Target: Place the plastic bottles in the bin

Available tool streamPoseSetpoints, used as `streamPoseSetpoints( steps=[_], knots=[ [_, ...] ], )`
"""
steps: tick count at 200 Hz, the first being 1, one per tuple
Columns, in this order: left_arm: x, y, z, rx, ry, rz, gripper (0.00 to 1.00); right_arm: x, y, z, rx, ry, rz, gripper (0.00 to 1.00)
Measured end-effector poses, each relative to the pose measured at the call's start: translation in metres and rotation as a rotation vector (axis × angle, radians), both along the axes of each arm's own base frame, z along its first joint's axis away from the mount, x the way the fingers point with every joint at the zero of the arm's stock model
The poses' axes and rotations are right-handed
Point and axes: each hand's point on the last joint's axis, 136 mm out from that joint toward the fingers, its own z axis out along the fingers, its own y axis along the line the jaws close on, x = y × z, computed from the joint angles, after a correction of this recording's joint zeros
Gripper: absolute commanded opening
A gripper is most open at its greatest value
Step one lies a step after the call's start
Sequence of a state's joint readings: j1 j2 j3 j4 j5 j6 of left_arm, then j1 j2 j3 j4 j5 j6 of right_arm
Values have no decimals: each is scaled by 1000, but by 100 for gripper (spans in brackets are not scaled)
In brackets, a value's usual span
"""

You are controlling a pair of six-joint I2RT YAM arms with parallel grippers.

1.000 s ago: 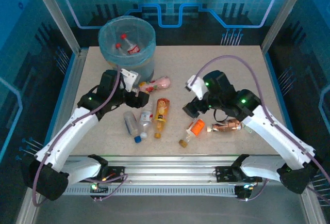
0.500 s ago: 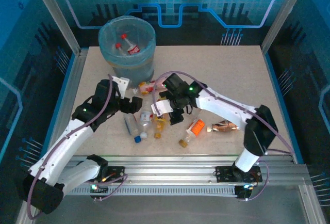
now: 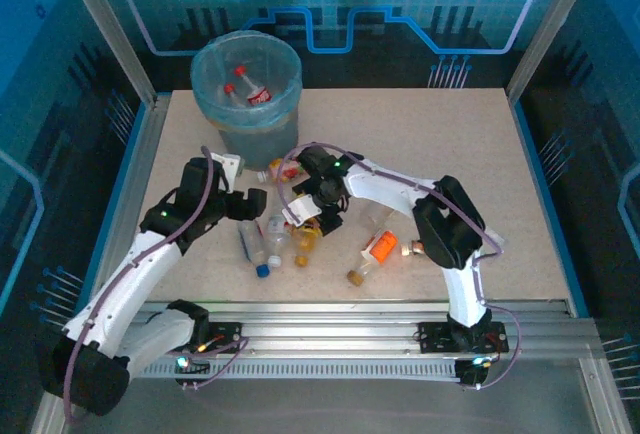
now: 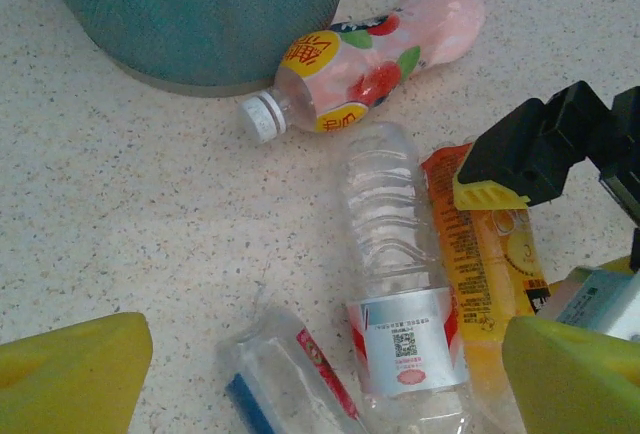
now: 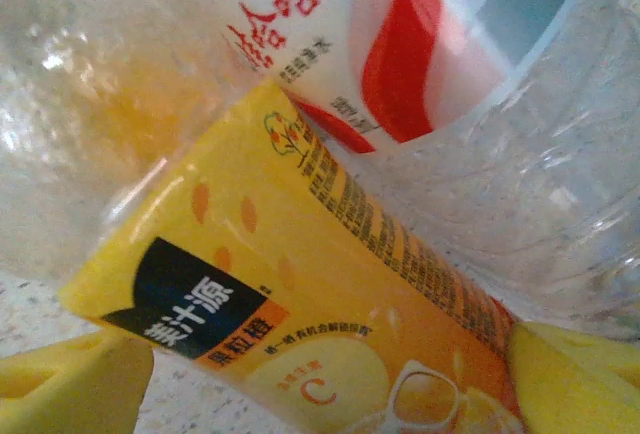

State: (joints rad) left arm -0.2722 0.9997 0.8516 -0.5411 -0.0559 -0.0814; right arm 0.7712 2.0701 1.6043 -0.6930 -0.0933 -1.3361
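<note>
- Just ahead of the left gripper (image 4: pixel 320 384) and off to its left stands the bin (image 4: pixel 200 14), upright on the table (image 4: pixel 120 204). Its translucent blue wall fills the upper left of the wrist view.
- Inside the bin, seen from above, lies a red-capped bottle (image 3: pixel 252 90) with a red-and-white label. A second red cap (image 3: pixel 228 87) sits beside it, but I cannot tell what it belongs to.
- The left gripper's yellow fingers (image 4: pixel 70 374) are spread wide apart with nothing held between them.
- Directly ahead of them, a clear ribbed bottle (image 4: pixel 400 284) with a white-and-red label lies on its side on the table.
- A crushed bottle (image 4: pixel 275 379) with a blue strip lies nearer the left finger, just beside the clear ribbed bottle.
- Farther ahead lies the pink bottle (image 4: pixel 370 64), its white cap pointing at the foot of the bin. It is just beside the bin, though I cannot tell whether they touch.
- The right gripper (image 5: pixel 320 374) is at the left gripper's right. Its yellow pads (image 5: pixel 70 384) sit on either side of the orange juice bottle (image 5: pixel 300 284), which lies against the clear ribbed bottle.
- I cannot tell whether those pads press on the orange juice bottle or only flank it.
- Behind the right gripper, along its arm, an orange-wrapped bottle (image 3: pixel 377 249) lies on the table, well apart from the bin.
</note>
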Motion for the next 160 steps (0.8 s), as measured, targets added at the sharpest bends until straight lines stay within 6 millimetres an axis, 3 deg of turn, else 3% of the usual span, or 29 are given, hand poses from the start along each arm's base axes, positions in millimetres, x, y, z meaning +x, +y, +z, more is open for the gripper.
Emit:
streamPoseSetpoints(
  steps=[47,98,133,160],
  knots=[
    [1,3,0,-8,3,19,91,2,0,0,7,9,21,78],
    [1,3,0,-23,7,26,91,2,-4,-2,1,24,16,84],
    [0,3,2,-26,2,25,92,-6,-15,-26,-70,84,13,87],
    [0,2,2,-31,2,20,91,-13,-22,-37,-110,121,11,80]
  ],
)
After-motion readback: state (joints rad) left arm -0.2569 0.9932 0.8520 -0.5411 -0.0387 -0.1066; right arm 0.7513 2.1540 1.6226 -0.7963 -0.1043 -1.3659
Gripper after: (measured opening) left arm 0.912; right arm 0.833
